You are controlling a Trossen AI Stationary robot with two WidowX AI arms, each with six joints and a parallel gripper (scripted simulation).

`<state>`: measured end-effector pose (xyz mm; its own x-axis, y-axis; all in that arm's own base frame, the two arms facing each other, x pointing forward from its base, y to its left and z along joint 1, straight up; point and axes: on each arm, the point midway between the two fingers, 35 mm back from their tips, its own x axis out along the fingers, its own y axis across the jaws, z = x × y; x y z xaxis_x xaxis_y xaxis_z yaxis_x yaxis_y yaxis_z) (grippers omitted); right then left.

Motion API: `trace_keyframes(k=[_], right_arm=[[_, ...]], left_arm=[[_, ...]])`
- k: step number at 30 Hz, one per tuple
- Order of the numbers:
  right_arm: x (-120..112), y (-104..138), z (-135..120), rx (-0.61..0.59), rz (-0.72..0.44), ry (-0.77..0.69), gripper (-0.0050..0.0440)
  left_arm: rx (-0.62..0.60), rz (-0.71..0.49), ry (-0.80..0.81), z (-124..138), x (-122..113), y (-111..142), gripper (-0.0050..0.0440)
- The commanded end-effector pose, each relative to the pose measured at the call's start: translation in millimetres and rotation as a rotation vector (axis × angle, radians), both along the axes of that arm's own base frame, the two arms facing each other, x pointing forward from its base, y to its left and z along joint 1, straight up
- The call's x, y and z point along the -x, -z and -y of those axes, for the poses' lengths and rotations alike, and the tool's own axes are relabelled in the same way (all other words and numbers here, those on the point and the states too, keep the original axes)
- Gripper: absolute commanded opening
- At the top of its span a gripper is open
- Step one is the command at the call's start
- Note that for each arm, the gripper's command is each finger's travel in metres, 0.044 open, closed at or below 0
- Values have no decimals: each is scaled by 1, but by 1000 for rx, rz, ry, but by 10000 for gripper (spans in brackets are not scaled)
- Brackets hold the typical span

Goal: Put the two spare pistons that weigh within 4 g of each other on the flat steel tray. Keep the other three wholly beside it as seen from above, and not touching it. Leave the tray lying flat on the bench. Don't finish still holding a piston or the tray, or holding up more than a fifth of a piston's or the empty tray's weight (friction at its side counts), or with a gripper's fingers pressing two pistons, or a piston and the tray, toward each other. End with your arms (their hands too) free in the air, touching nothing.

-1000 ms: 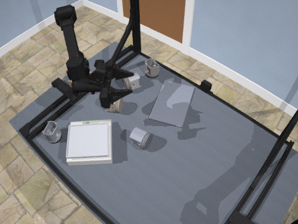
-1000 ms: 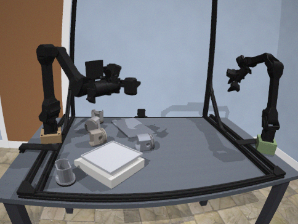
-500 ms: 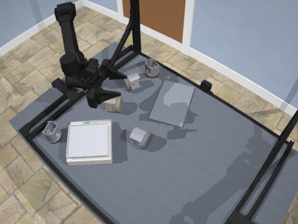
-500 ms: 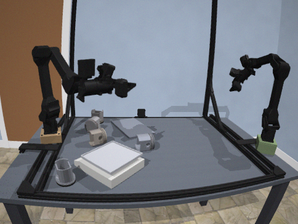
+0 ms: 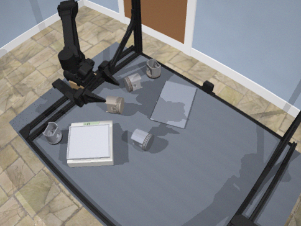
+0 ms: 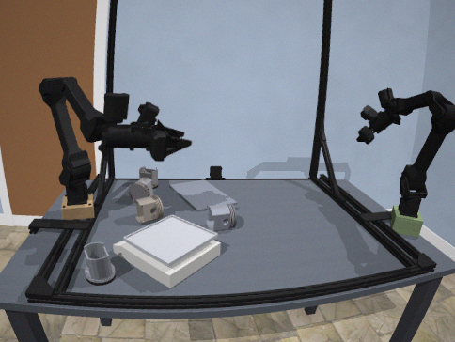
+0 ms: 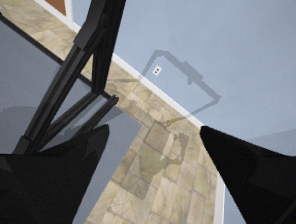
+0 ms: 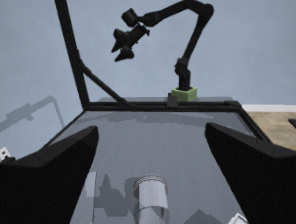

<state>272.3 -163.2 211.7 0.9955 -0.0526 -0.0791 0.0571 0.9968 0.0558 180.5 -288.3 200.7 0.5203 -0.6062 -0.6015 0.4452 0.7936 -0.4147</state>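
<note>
Steel-grey and flat, the tray [image 5: 174, 105] [image 6: 202, 194] [image 8: 88, 200] lies on the bench [image 5: 186, 167] [image 6: 291, 254] [image 7: 25, 75] [image 8: 165, 135] toward the far side, with no piston on it. Taking left and right from the exterior camera, I've got a silvery piston [image 5: 142, 140] [image 6: 221, 217] [image 8: 152, 192] on its side just nearer than the tray, apart from it. Left of the tray there's a brownish piston [image 5: 115, 104] [image 6: 149, 209] on its side, then a greyer tipped piston [image 5: 133, 82] [image 6: 141, 189] beyond it, and farther still an upright piston [image 5: 153, 69] [image 6: 149, 175]. My fifth, the near-left piston [image 5: 53, 133] [image 6: 99, 264], stands open end up beside the white scale [image 5: 109, 162] [image 6: 171, 276]. That scale's top plate [image 5: 89, 141] [image 6: 171, 239] carries nothing, and I can't read the green display [image 5: 91, 123]. Over on the left, above the wooden base block [image 6: 77, 209], my right gripper [image 5: 112, 92] [image 6: 186, 138] [image 8: 152, 130] hangs in the air over the piston group, jaws well apart, nothing between them. Out on the right, over the green base block [image 6: 400, 227] [image 8: 192, 95], my left gripper [image 6: 361, 126] [image 7: 155, 129] [image 8: 113, 56] is up high too, jaws wide apart and unladen.

Right gripper [image 5: 112, 92] [image 6: 187, 138] [image 8: 152, 128] drawn back toward its base, left gripper [image 6: 362, 126] [image 7: 155, 129] slightly nearer its own
</note>
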Motion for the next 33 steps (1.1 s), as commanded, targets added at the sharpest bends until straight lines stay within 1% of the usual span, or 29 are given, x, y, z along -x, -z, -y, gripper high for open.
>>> trace_keyframes(k=[1, 2, 7, 9, 19, 24, 26, 27, 31, 33], right_arm=[[16, 13, 4, -15, -35, 95, 378], [16, 13, 4, -19, -44, 120, 378], [36, 27, 9, -35, -88, 245, 378], [36, 27, 9, -35, -88, 245, 378], [77, 54, 16, -51, -187, 492, 378], [97, 60, 27, -59, -227, 619, 378], [97, 60, 27, -59, -227, 619, 378], [100, 61, 31, -66, -241, 640, 378], [98, 64, 46, -106, -327, 689, 378], [98, 64, 46, -129, -373, 706, 378]], left_arm=[[-7, 67, 77, -14, 13, 8, 440], [-8, 86, 96, -18, 17, 10, 440], [-13, 184, 186, -34, 32, 21, 440], [-13, 184, 186, -34, 32, 21, 440], [-25, 395, 349, -61, 58, 51, 440], [-68, 514, 318, -75, 37, 51, 440], [-68, 514, 318, -75, 37, 51, 440], [-77, 523, 294, -78, 33, 51, 440], [-108, 550, 216, -90, 17, 51, 440], [-115, 548, 191, -97, 10, 51, 440]])
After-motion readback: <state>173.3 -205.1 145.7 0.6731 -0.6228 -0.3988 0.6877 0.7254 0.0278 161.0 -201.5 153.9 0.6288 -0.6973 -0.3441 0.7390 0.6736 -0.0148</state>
